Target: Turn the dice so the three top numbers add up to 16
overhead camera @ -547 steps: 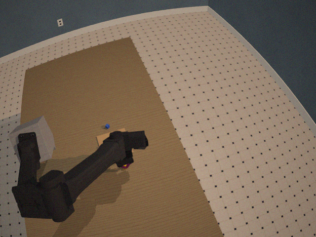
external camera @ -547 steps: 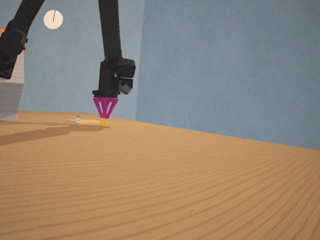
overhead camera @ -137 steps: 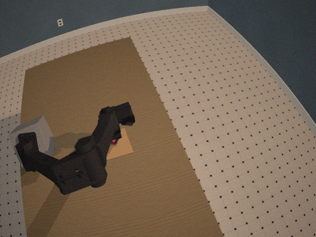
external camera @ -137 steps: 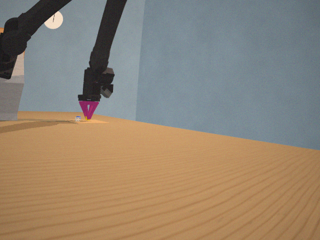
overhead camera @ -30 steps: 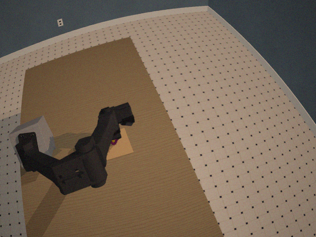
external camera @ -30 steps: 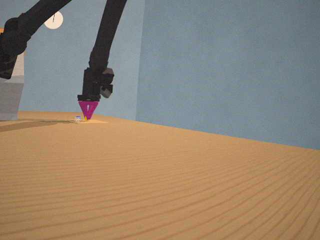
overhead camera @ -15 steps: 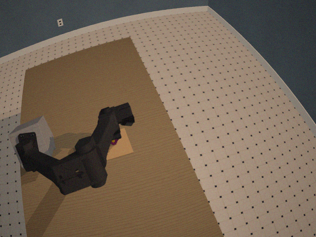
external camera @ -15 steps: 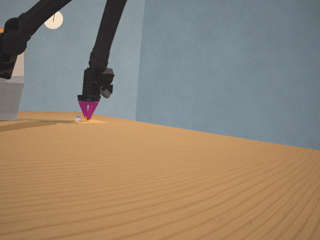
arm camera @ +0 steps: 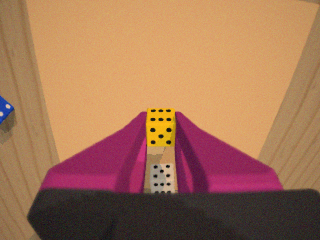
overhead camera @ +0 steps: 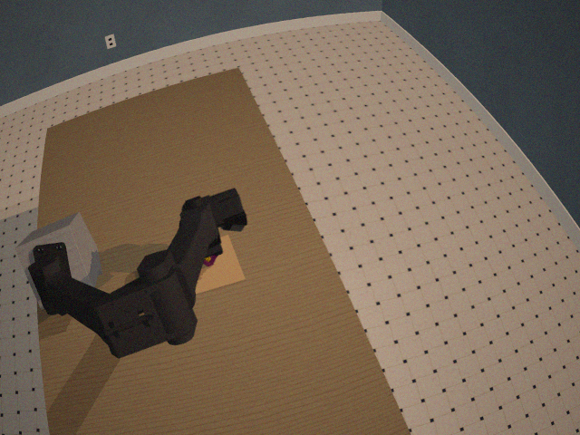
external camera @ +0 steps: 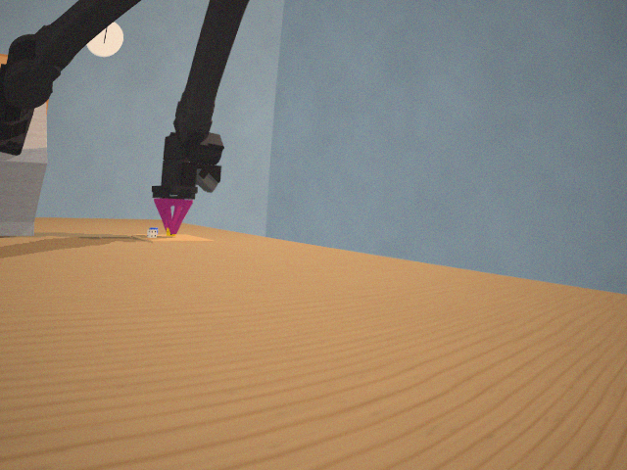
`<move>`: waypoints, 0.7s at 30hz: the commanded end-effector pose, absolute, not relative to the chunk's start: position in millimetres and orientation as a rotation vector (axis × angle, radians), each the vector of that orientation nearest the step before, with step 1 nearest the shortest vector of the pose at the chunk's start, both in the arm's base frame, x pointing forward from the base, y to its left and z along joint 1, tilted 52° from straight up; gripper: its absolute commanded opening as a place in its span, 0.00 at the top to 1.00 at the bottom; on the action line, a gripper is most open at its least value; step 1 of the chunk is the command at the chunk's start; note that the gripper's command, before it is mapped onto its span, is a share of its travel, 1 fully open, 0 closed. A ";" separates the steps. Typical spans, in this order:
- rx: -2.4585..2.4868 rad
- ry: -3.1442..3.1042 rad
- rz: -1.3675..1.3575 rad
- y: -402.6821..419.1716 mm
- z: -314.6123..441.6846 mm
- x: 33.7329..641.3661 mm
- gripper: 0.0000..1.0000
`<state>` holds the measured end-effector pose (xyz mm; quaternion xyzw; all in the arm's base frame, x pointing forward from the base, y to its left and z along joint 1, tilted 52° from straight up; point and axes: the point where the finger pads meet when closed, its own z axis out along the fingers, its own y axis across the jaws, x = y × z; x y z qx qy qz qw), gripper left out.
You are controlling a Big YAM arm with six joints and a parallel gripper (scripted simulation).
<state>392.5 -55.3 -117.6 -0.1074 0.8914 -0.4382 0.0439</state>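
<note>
One black jointed arm [overhead camera: 174,304] [external camera: 215,55] of mine reaches over the pale orange square mat [overhead camera: 229,266] [external camera: 195,238] [arm camera: 160,55], magenta fingers [overhead camera: 208,264] [external camera: 162,208] clenching the yellow cubic die [overhead camera: 207,258] [external camera: 168,232] [arm camera: 161,127] above it, the blue cubic die [external camera: 153,228] [arm camera: 4,109] outside it, the white cubic die [external camera: 152,234] [arm camera: 162,175] possibly off it, I can't tell.

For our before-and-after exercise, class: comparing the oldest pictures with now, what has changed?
The gripper has swung back over the mat. The yellow die, earlier beyond the mat's edge beneath the fingertips, is now between the fingers, over the mat. The white die and the mat look unmoved.
</note>
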 end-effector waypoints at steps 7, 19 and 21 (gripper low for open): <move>-0.311 2.715 -1.337 -56.7 -112.8 400.5 0.89; -0.307 2.713 -1.335 -56.5 -111.5 402.5 0.89; -0.307 2.713 -1.335 -56.5 -111.5 402.5 0.89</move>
